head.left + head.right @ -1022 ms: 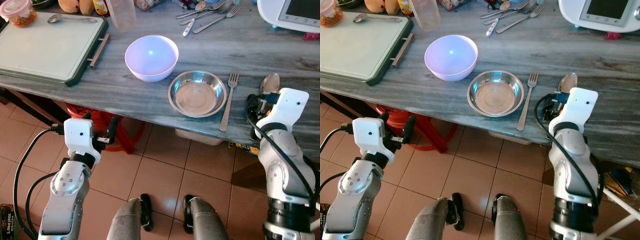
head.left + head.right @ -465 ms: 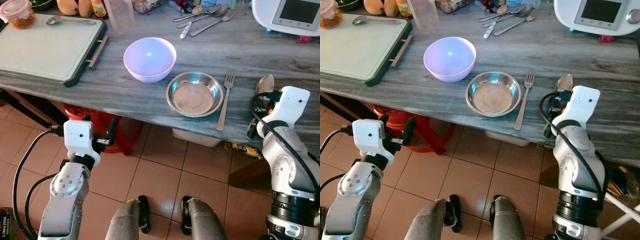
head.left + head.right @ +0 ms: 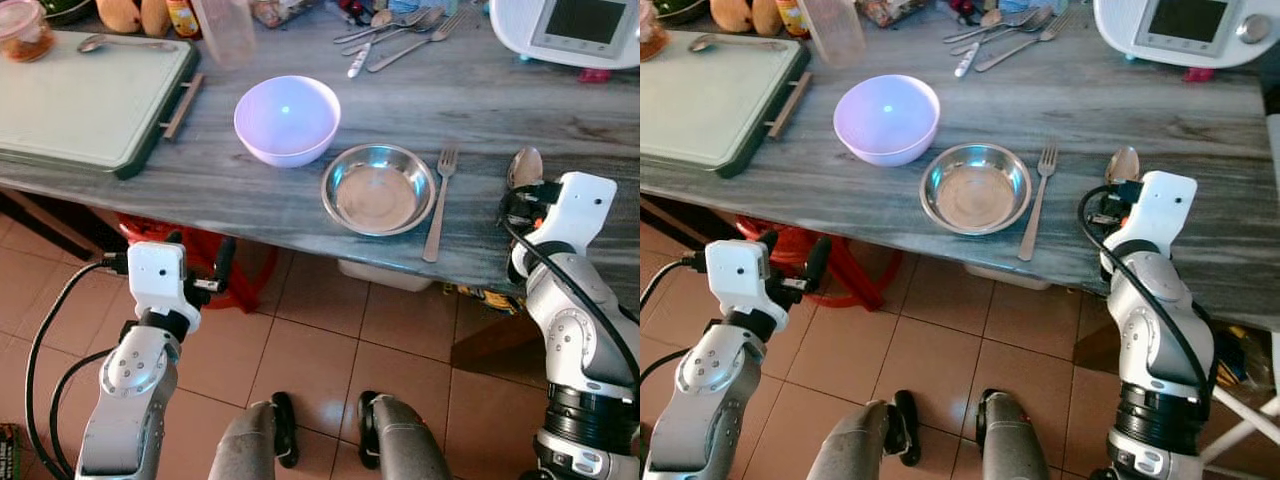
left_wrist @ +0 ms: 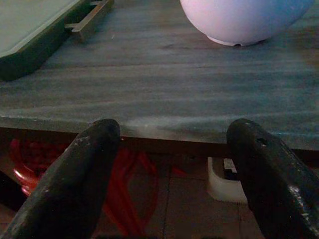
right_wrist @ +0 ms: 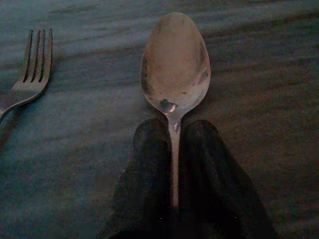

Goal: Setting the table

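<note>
On the grey table (image 3: 250, 190), a spoon (image 3: 524, 167) lies to the right of a fork (image 3: 437, 205). A steel bowl (image 3: 378, 190) sits left of the fork, and a lavender bowl (image 3: 286, 118) stands behind that. My right gripper (image 5: 174, 130) is shut on the spoon's (image 5: 175, 64) handle just below its bowl, which rests on the tabletop. My right wrist (image 3: 575, 205) hovers at the table's front edge. Below and in front of the table edge, my left gripper (image 4: 172, 134) is open and holds nothing.
A green cutting board (image 3: 80, 95) with a spoon (image 3: 115, 42) on it lies at the left. Loose cutlery (image 3: 395, 25), a plastic cup (image 3: 225, 30) and a white appliance (image 3: 570, 30) line the back. A red stool (image 3: 190, 245) stands under the table.
The whole picture has shifted a little as the camera moved. My right wrist has crept slightly forward over the table edge, still shut on the spoon. The left arm has moved slightly.
</note>
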You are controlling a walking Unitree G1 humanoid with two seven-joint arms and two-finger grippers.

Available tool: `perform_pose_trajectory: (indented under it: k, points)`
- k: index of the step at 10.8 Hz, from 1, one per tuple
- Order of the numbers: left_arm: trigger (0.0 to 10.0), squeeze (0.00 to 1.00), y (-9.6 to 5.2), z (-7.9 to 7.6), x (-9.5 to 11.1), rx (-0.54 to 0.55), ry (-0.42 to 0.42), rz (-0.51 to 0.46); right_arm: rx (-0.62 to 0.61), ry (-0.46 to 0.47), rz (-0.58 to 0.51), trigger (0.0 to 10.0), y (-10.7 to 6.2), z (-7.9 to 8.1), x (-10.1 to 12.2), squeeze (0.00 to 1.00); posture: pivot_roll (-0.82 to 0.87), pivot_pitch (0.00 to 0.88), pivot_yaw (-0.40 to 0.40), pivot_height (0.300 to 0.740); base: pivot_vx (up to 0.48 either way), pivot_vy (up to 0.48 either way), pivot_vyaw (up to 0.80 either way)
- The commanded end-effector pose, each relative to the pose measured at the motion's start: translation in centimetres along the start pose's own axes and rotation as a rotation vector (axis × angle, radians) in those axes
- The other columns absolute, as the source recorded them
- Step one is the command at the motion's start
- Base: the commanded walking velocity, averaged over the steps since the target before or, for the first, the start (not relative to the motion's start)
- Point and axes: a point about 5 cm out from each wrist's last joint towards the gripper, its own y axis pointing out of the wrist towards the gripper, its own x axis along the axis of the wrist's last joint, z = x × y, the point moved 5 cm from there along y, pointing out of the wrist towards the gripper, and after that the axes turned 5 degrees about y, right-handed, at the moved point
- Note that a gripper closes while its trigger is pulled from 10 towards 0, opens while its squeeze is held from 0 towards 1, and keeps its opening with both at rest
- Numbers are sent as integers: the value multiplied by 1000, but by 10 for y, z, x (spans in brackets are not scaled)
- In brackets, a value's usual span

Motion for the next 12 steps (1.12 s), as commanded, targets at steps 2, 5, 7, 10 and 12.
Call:
perform_pose_trajectory:
  k: [2, 5, 7, 10, 12]
  points:
    - [10000, 0, -4, 2, -1, 3, 9, 6, 96, 33, 200, 0, 2, 25, -50, 0, -1, 266, 76, 740, 0, 0, 0]
    - [10000, 0, -3, 1, 0, 2, 6, 3, 154, 52, 203, 0, 2, 45, -52, 0, -2, 263, 75, 740, 0, 0, 0]
    - [10000, 0, -2, 1, -1, -1, 6, 3, 190, 66, 193, 0, 4, 58, -48, 0, -3, 261, 75, 740, 0, 0, 0]
    - [10000, 0, -2, 0, 0, 0, 7, 2, 242, 62, 194, 0, 3, 75, -49, 0, 0, 261, 73, 740, 0, 0, 0]
    - [10000, 0, -2, 0, 0, 0, 6, 2, 270, 61, 193, 0, 2, 85, -48, 0, -1, 263, 72, 740, 0, 0, 0]
